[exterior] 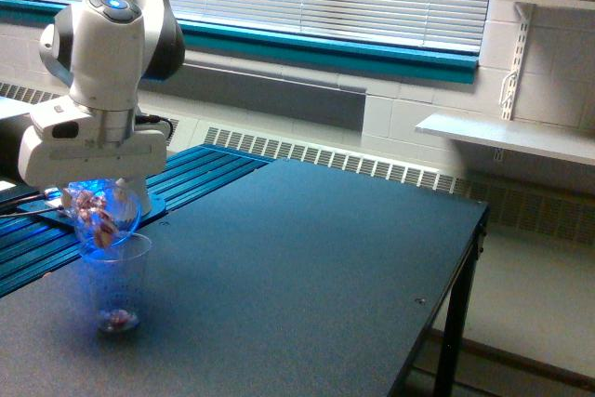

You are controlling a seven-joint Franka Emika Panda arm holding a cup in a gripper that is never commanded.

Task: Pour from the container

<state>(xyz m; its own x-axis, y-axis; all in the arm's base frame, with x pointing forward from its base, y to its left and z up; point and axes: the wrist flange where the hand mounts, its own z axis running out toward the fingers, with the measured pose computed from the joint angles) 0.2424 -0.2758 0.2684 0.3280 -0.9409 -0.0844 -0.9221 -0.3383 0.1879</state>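
In the exterior view the container (105, 218), a small rounded clear cup lit blue, hangs tilted under the white arm at the left. It holds reddish-brown pieces that crowd toward its lowered mouth. My gripper (93, 194) is shut on the container; its fingers are mostly hidden behind the white hand body. Directly below stands a taller clear ridged cup (119, 283) on the dark table (307, 267), with the container's rim just over its mouth. A few reddish pieces lie at the bottom of the ridged cup.
A blue ribbed panel (186, 178) with cables and a round base lies behind the cups at the exterior view's left. The table's edge runs along the right, with a drop to the floor. A white shelf (507, 137) is mounted on the far wall.
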